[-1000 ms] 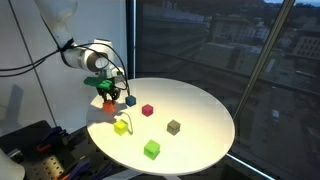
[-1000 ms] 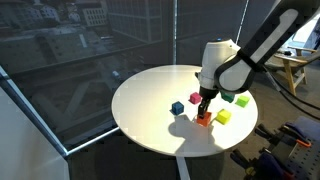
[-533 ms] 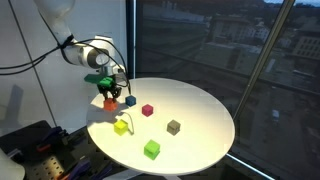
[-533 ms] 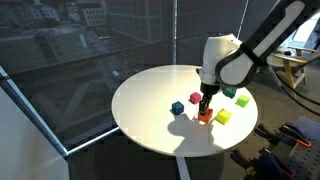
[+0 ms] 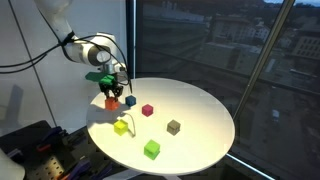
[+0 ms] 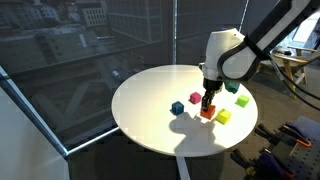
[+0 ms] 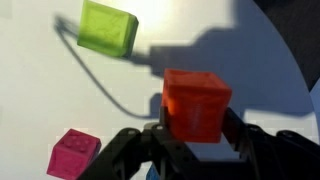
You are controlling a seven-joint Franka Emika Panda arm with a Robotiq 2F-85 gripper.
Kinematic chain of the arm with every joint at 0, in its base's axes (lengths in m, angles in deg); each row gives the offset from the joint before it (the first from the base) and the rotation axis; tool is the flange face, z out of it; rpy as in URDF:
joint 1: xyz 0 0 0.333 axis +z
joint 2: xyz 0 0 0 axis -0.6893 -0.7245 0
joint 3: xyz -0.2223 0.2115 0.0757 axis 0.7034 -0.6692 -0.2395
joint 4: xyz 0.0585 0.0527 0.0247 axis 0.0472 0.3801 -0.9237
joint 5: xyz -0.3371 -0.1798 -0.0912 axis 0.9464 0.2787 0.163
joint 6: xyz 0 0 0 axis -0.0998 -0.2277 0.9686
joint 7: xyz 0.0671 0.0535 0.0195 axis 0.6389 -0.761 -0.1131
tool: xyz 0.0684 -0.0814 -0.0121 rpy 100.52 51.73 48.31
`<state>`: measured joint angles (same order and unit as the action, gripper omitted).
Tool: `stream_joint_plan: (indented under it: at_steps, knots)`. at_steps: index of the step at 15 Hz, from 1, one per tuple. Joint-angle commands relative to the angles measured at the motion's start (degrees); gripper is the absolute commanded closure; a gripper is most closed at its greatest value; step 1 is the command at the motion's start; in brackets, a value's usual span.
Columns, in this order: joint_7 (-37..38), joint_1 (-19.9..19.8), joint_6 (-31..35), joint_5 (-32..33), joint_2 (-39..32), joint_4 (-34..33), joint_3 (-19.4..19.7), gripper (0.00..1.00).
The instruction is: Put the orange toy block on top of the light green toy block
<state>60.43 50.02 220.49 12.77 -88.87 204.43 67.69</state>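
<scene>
My gripper point(image 7: 196, 128) is shut on the orange toy block point(image 7: 196, 103) and holds it a little above the white round table point(image 5: 195, 100). In both exterior views the gripper point(image 5: 109, 93) point(image 6: 208, 101) hangs over the table's side near the robot, with the orange block point(image 5: 110, 102) point(image 6: 207, 111) in its fingers. The light green toy block point(image 5: 121, 126) point(image 6: 222, 116) sits on the table close beside the held block. In the wrist view the light green block point(image 7: 108, 28) lies at the upper left, apart from the gripper.
A crimson-pink cube point(image 5: 147, 110) point(image 7: 73, 155), a blue cube point(image 5: 129, 100) point(image 6: 177, 108), a dark olive cube point(image 5: 173, 127) and a deeper green cube point(image 5: 151, 149) point(image 6: 241, 100) lie spread on the table. Big dark windows stand behind it.
The gripper has risen slightly with the orange block in it and shifted a little toward the light green block. The other cubes have not moved.
</scene>
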Motion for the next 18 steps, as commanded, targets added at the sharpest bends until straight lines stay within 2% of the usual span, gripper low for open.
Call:
stream_joint_plan:
  at_steps: [1,5,18]
  knots:
    - [-1.55,-1.48,-1.54,-0.71,3.41,1.95,-0.53,0.70]
    - [-3.06,-2.45,-1.40,-1.66,4.61,3.33,-0.66,0.70]
    - [-15.00,-7.11,-0.99,-8.37,7.32,7.14,-0.21,0.70]
